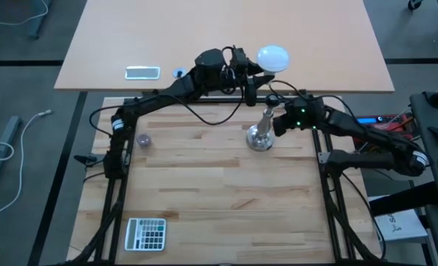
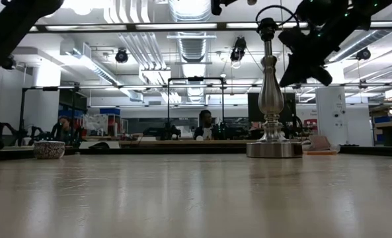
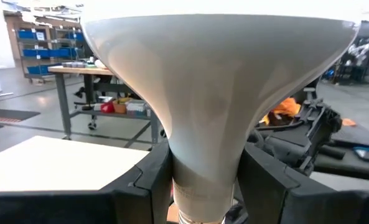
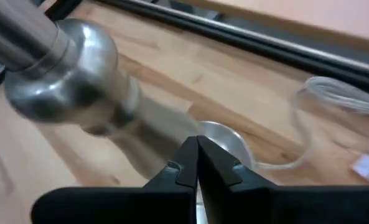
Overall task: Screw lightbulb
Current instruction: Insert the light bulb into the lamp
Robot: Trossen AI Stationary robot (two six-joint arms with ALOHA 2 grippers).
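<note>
White frosted lightbulb (image 3: 215, 93): gripped at its neck by left gripper (image 3: 203, 180), beyond silver metal stand (image 1: 261, 133).
Right gripper (image 4: 198, 165): shut, empty beside stand.
Progress: screwing not begun.

One camera looks straight down on the whole table (image 1: 219, 192), another sits at tabletop level facing the room, both showing the metal stand (image 1: 261, 135), while the left wrist camera presses close to the lightbulb (image 3: 215, 93) and the right wrist camera close to the stand.
</note>
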